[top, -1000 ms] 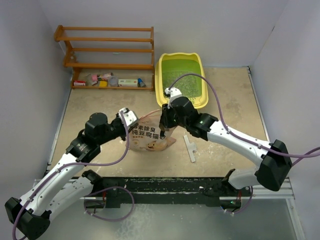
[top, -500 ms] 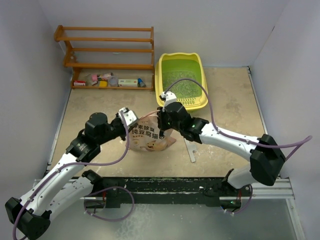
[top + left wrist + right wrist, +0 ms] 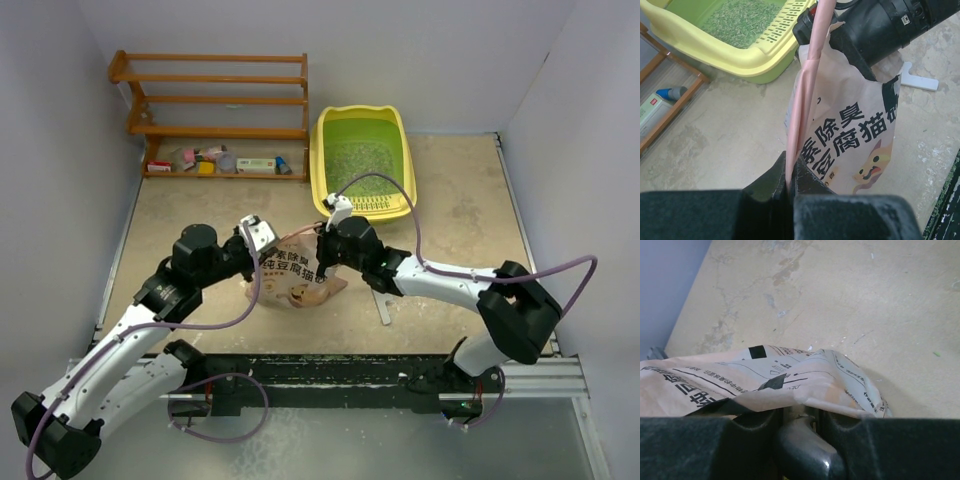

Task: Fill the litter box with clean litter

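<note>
Left hand (image 3: 790,176) pinching the litter bag (image 3: 850,135) rim, right hand (image 3: 800,416) gripping a dark handle (image 3: 807,449) — scoop dipped into the bag.

Pale lavender-grey walls (image 3: 420,60) close in the tan, blotchy bench (image 3: 460,210) on three sides, evenly lit with only soft shadows. A wooden rack (image 3: 220,131) of slatted shelves stands at the far left corner. Its lowest shelf carries a row of small items (image 3: 215,162), perhaps boxes and bottles, too small to tell.
</note>
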`<move>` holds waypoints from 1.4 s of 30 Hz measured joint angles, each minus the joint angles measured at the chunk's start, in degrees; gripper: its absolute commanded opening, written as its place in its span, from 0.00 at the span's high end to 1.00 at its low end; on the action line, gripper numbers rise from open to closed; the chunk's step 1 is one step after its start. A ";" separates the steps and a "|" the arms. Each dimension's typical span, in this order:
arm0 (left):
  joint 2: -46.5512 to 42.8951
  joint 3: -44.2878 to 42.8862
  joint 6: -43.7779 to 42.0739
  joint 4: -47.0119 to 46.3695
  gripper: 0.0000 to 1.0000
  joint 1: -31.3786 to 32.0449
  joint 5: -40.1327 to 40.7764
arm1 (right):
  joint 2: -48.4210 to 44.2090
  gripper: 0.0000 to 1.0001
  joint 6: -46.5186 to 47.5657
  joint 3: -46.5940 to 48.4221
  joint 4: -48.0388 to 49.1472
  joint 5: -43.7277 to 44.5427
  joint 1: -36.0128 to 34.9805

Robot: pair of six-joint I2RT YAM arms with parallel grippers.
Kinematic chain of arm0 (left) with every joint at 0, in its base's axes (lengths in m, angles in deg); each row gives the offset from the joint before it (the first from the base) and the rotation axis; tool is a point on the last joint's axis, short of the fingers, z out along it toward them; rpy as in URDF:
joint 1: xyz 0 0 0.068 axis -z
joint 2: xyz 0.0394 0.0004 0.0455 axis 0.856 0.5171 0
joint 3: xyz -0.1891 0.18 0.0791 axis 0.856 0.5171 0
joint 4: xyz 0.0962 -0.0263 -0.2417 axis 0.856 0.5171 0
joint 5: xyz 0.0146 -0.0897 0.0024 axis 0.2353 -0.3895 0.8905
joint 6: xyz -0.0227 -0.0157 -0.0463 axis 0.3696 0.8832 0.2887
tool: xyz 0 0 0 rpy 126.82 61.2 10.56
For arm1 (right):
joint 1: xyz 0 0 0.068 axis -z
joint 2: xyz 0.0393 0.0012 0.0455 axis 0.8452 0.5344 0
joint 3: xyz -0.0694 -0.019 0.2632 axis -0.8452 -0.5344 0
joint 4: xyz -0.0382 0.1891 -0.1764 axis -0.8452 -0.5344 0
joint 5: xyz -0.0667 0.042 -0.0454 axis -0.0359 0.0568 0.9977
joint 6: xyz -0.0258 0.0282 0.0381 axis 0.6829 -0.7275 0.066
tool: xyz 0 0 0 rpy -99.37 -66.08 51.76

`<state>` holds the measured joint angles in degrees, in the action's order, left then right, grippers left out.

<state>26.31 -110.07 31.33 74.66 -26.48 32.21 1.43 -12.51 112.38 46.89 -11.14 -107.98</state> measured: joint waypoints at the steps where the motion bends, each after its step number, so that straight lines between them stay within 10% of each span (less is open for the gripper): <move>1: 0.22 0.00 0.00 0.00 1.00 0.00 -0.09 | 0.37 1.00 -0.81 -0.68 1.66 -0.79 0.13; 42: 10.97 -6.54 -1.75 0.37 1.00 0.22 1.66 | -0.81 1.00 -21.05 -3.28 -0.85 -8.44 2.27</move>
<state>37.28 -116.60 29.58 75.03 -26.27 33.87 0.62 -33.56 109.10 46.04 -19.57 -105.71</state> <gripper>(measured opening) 0.017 0.261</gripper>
